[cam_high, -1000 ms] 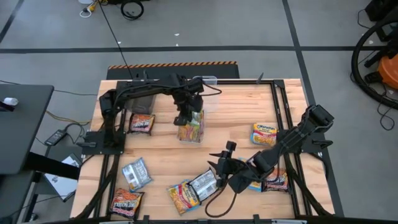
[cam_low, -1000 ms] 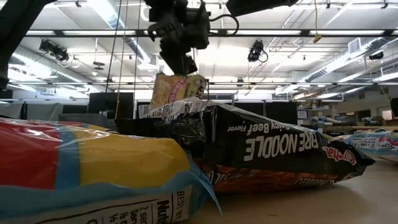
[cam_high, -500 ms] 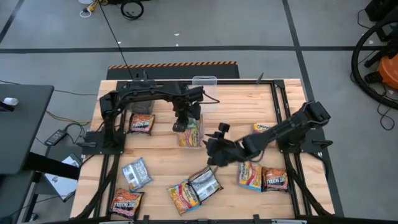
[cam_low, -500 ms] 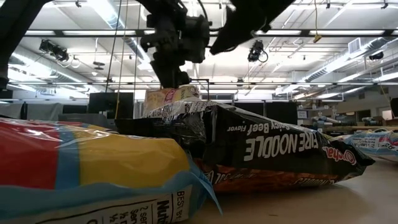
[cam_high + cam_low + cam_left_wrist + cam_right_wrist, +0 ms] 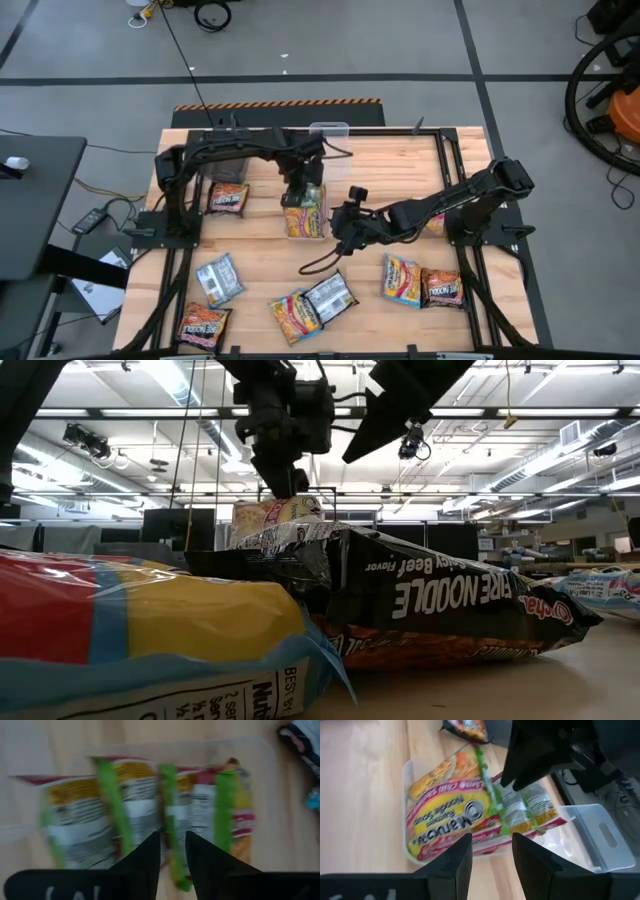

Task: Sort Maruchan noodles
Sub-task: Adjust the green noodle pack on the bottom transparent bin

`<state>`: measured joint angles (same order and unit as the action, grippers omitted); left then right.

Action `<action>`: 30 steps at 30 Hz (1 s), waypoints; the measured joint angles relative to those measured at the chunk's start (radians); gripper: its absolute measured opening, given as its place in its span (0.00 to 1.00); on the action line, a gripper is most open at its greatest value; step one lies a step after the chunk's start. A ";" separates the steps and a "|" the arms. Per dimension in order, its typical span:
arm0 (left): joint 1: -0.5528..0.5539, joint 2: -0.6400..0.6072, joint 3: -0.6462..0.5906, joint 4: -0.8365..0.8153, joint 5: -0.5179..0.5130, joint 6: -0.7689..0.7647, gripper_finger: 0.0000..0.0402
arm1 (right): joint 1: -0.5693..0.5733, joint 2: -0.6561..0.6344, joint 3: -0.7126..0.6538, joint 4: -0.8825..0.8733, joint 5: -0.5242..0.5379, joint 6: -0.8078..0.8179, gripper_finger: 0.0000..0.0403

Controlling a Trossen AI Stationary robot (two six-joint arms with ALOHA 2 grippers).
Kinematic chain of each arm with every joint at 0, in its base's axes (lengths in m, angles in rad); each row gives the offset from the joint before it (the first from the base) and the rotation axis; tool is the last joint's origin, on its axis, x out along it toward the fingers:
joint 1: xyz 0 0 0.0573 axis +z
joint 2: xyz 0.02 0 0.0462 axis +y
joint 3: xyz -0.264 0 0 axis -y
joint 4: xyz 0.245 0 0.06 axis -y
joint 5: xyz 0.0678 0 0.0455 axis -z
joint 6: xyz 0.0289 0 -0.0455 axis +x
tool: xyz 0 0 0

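Observation:
A clear bin (image 5: pixel 306 228) mid-table holds several yellow-green Maruchan packets (image 5: pixel 80 815) standing on edge. My left gripper (image 5: pixel 297 192) hangs over the bin, pointing down, part open and empty. My right gripper (image 5: pixel 338 232) is open and empty, level beside the bin's right side; its fingers (image 5: pixel 455 860) face the packets (image 5: pixel 450 815). In the low view, a packet's top (image 5: pixel 275 510) shows under my left gripper (image 5: pixel 290 490). My left gripper has let go of a yellow-green packet and holds nothing, pointing down. The packet stands upright in the bin among the other yellow-green ones; its lower end is hidden by the bin's contents.
Loose packets lie around: brown-orange (image 5: pixel 228 198), silver-blue (image 5: pixel 218 278), brown-orange (image 5: pixel 203 325), yellow (image 5: pixel 293 315), dark (image 5: pixel 330 295), yellow (image 5: pixel 400 278), brown-orange (image 5: pixel 440 288). A second clear bin (image 5: pixel 328 131) sits at the far edge. Bare wood lies between the bin and the near packets.
My left gripper came down and lowered the yellow-green packet from above the bin into it, upright. My right gripper swung from the near packets toward the far edge and left, ending beside the bin.

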<state>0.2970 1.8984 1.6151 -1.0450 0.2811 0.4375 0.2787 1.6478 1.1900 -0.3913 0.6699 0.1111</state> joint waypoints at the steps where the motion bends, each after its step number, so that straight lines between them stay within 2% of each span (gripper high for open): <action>1: -0.013 0.000 -0.002 0.001 0.003 -0.002 0.23 | 0.000 0.000 0.000 -0.008 -0.004 0.000 0.36; 3: -0.039 0.000 -0.003 -0.001 -0.005 -0.012 0.22 | 0.000 0.000 0.000 -0.009 -0.019 0.000 0.36; 7: -0.076 0.000 -0.003 0.007 -0.072 -0.019 0.22 | -0.021 0.032 -0.020 0.016 -0.154 0.038 0.36; 13: -0.077 0.000 -0.003 0.024 -0.171 -0.023 0.22 | -0.008 0.104 -0.087 0.135 -0.262 0.045 0.36; 20: -0.064 0.019 -0.004 0.050 -0.155 -0.028 0.22 | 0.023 0.167 -0.086 0.291 -0.288 -0.050 0.36; 25: -0.073 0.051 -0.003 0.043 -0.122 -0.060 0.22 | -0.011 0.230 -0.086 0.332 -0.334 -0.068 0.36; 30: -0.071 0.066 -0.003 0.042 -0.132 -0.093 0.22 | -0.034 0.263 -0.087 0.349 -0.317 -0.064 0.36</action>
<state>0.2264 1.9644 1.6119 -1.0033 0.1492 0.3447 0.2451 1.9105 1.1034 -0.0426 0.3533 0.0475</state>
